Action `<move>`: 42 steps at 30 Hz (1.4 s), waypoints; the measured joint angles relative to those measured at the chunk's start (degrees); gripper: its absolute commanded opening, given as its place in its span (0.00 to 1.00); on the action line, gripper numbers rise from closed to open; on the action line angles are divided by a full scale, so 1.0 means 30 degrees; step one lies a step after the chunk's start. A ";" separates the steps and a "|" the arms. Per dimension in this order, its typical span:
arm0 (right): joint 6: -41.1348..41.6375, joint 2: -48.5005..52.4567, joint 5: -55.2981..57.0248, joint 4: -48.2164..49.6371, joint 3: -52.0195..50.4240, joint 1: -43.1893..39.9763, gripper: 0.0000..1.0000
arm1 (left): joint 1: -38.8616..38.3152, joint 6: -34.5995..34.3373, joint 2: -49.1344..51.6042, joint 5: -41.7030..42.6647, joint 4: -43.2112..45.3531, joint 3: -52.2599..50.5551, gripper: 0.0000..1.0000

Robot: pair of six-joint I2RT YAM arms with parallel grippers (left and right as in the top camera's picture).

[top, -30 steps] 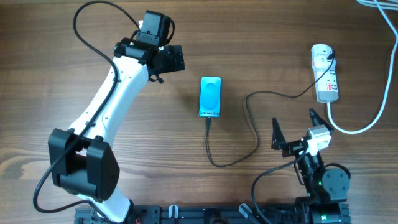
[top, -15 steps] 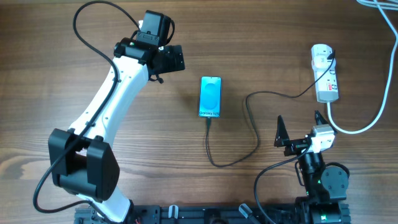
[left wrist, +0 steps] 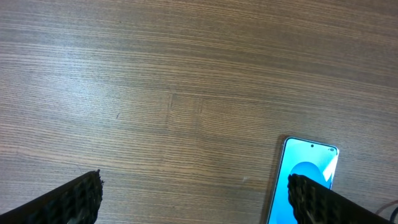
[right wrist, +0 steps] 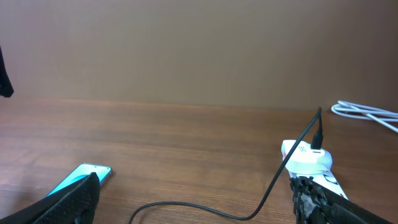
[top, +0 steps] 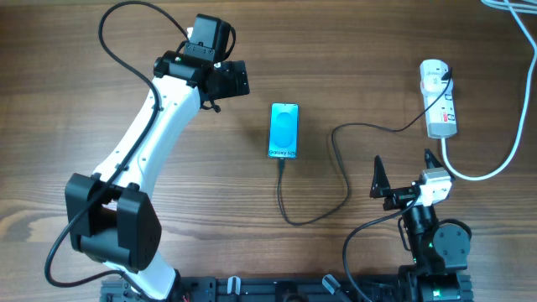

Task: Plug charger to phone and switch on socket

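On the wooden table point(top: 67, 50) the white left arm point(top: 151, 134) reaches far out, its left gripper point(left wrist: 194, 183) spread wide over bare wood. The right gripper point(top: 403, 159) – also spread wide, holding nothing – stands near the front edge. The socket point(top: 440, 109) lies far right and the phone point(top: 284, 131) in the middle, beside the left gripper. The charger point(top: 344, 180) loops from the socket to the phone's lower end.

Desk: brown wood-grain desk point(top: 50, 84), grain running side to side.
Backdrop: plain matte brown wall point(right wrist: 186, 43) standing behind the desk's far edge.
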 measured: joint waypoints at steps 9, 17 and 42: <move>-0.0007 0.0000 0.0000 0.0000 0.0000 0.0000 1.00 | 0.0000 0.0000 0.0000 0.0000 -0.0007 0.0000 1.00; -0.0007 0.0000 0.0000 0.0015 0.0000 0.0000 1.00 | 0.0000 0.0000 -0.3279 -0.0058 -0.0488 -0.2018 1.00; 0.0000 -0.0036 0.0000 0.0000 0.0000 0.0000 1.00 | 0.1311 0.0510 -2.3256 0.2397 0.1632 -1.7252 1.00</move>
